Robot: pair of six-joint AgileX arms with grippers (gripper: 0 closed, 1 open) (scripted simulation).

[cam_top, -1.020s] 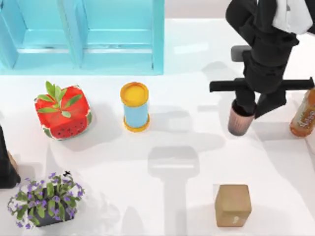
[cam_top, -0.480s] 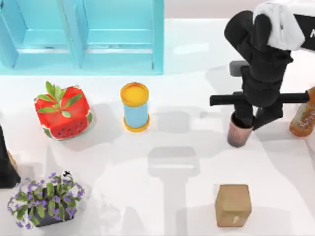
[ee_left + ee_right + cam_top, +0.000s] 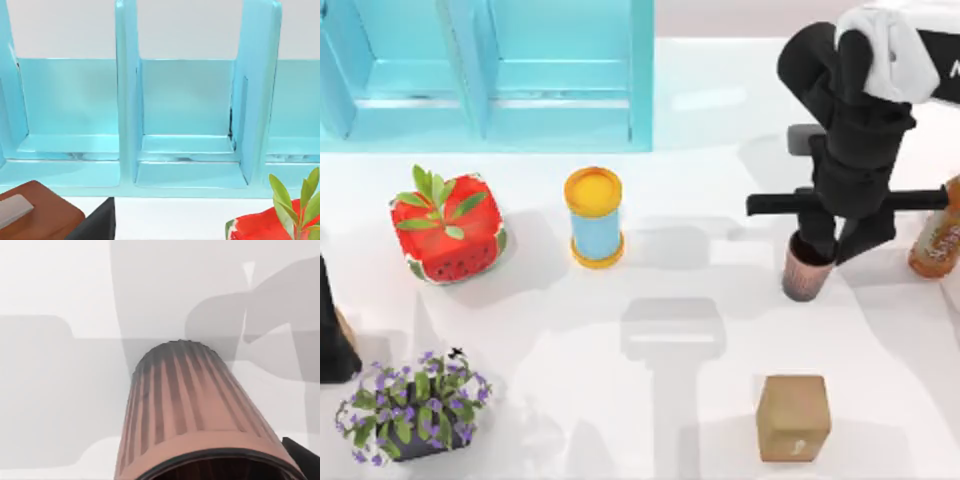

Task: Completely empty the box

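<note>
Right gripper (image 3: 817, 248) at the desk's right side, its jaws set at the rim of the ribbed pink cup (image 3: 806, 272) — they appear closed on that rim, though the arm hides the contact itself. Against the frame one second earlier the arm has swung slightly and the cup stands a little lower on the desk; over the last half second almost nothing moves, so the cup is judged set down or nearly so. The blue box (image 3: 485, 75) lies along the desk's far edge toward the left corner, its compartments bare in the left wrist view — the emptying looks essentially complete. Left gripper (image 3: 330, 330) stays parked at the desk's left edge; its jaws cannot be told.
</note>
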